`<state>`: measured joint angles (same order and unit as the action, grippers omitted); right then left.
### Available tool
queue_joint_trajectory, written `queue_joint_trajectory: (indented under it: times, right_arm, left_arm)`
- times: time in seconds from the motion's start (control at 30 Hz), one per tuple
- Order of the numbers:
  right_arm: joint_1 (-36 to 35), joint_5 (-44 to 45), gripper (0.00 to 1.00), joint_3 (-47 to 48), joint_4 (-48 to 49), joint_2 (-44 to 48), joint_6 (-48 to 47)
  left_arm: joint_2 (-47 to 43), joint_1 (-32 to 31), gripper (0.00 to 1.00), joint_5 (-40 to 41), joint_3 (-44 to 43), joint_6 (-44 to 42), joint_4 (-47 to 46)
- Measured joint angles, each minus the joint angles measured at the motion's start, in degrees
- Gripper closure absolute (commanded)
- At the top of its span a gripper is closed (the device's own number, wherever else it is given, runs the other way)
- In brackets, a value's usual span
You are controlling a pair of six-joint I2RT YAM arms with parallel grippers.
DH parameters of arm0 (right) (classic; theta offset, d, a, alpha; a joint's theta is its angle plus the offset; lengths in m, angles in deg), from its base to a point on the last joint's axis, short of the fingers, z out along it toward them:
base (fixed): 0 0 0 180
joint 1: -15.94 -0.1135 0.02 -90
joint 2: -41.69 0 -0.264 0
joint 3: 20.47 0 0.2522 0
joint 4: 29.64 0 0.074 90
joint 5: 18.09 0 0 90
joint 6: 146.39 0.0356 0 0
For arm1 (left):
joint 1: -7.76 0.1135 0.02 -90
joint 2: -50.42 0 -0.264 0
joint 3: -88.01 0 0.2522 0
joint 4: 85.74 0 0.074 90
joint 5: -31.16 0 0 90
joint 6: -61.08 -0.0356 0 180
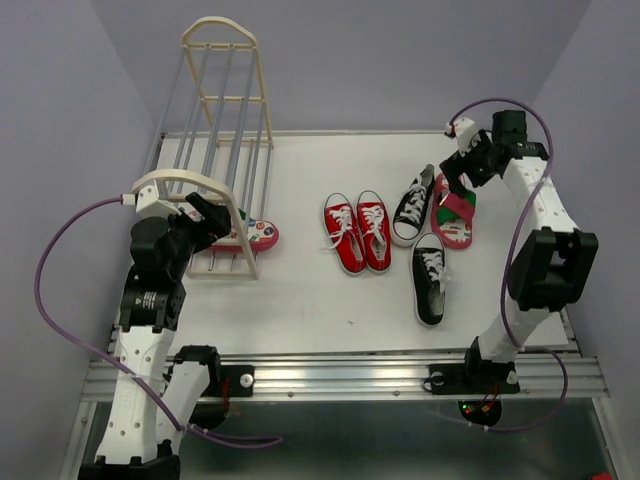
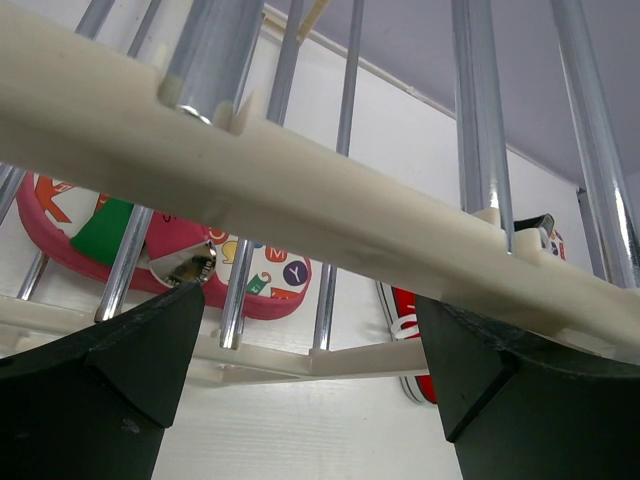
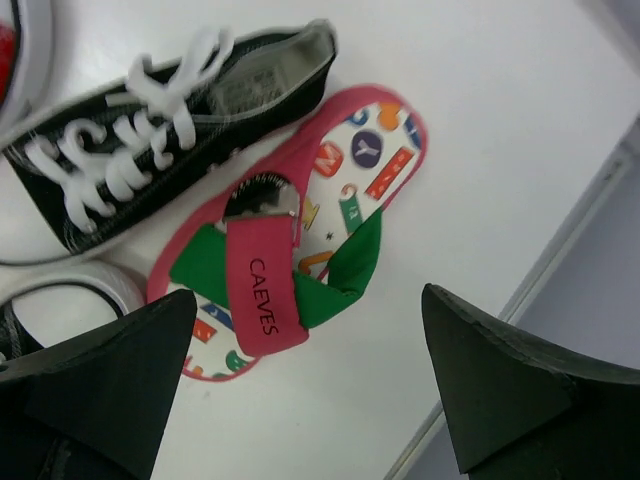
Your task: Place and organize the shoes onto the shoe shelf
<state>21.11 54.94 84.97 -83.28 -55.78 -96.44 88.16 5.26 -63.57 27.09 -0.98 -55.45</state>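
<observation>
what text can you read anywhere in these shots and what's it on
"CAEVES": on the pink strap of the flip-flop, right wrist view.
"Y": in a small circle on the other flip-flop, left wrist view.
Black sneaker inner label: too blurred to read.
Other footbed prints on both flip-flops: letter-like shapes, not readable.

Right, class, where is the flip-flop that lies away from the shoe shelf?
In the top view the flip-flop lies far right on the table, just right of a black sneaker and under the open right gripper.
</observation>
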Motion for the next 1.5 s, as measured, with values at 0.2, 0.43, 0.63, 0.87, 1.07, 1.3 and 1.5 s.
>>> queue_joint_trajectory:
  times: [0.2,0.43,0.63,0.87,1.07,1.3,1.5]
  right_arm:
    - [0.0,0.48,0.0,2.14,-12.55,-13.9,-10.51]
    - [0.15,-1.31,0.4,1.64,-14.1,-15.8,-15.76]
    - [0.0,0.57,0.87,-0.72,-8.68,-14.99,-10.95]
    - [-0.11,5.11,0.99,-6.64,-4.39,-8.22,-4.28]
    - [-0.11,12.61,0.97,-7.15,3.54,0.48,12.5]
    - [-0.39,27.43,0.89,-6.67,6.69,3.74,41.05]
    - [-0.22,35.56,0.81,-10.01,5.09,3.58,62.73]
  left_arm:
    - [0.02,0.0,0.01,0.28,0.0,0.0,0.0]
    - [0.31,0.0,0.01,0.44,0.0,0.0,-0.04]
    - [0.28,0.0,0.01,0.46,0.0,0.0,-0.02]
    - [0.17,0.0,0.01,0.52,0.02,0.02,0.0]
    - [-0.57,0.0,0.01,0.74,0.04,0.17,0.02]
    - [-1.57,0.0,0.01,0.9,0.33,0.26,0.04]
    - [-1.53,0.0,0.01,0.87,0.33,0.44,0.04]
